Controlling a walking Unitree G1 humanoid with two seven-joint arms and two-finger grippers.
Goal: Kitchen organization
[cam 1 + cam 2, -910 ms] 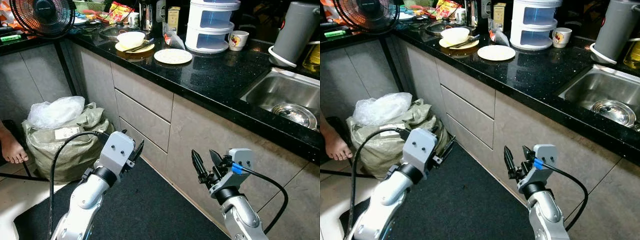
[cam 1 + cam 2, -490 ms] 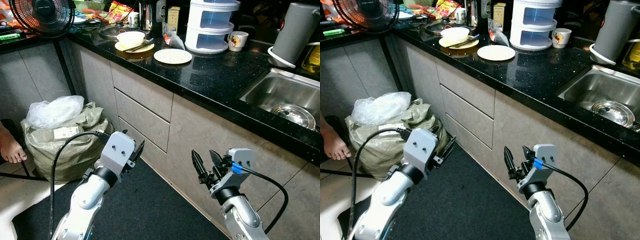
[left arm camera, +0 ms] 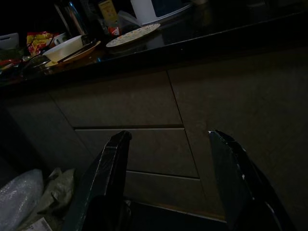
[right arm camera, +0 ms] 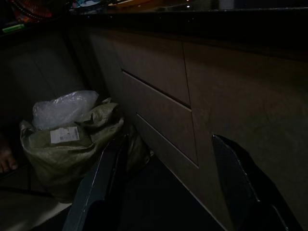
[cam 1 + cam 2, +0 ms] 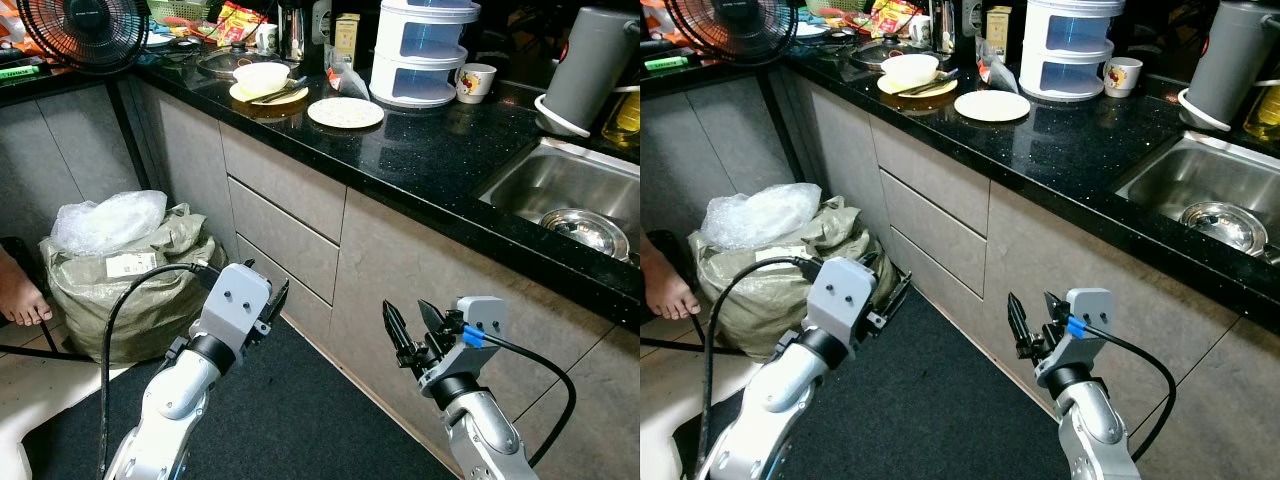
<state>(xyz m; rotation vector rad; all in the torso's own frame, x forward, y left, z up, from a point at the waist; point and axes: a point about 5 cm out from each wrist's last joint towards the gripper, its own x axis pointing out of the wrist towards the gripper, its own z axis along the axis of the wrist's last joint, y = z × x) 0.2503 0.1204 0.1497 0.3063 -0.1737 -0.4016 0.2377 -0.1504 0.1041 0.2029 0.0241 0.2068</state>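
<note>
On the black countertop [image 5: 440, 150] lie a white plate [image 5: 345, 111], a white bowl with a utensil on a yellow plate [image 5: 262, 78], a mug [image 5: 476, 80] and a stacked white-and-blue container [image 5: 424, 50]. A steel sink [image 5: 545, 172] at the right holds a metal bowl [image 5: 588, 230]. Both grippers are held out in front of the cabinet, at about the height of the counter top. My left gripper [image 3: 168, 142] is open and empty, facing the drawers. My right gripper [image 5: 407, 310] is open and empty too, its fingers [image 4: 240, 178] spread wide.
Grey drawer fronts [image 5: 285, 215] run under the counter. A green sack topped with a plastic bag [image 5: 130, 270] stands on the floor at the left, beside a person's bare foot [image 5: 16, 298]. A fan [image 5: 85, 30] stands at the far left. A dark mat [image 5: 290, 420] covers the floor.
The camera view has drifted very slightly. Both arms and grippers hold the same pose, and nothing on the counter has moved.
</note>
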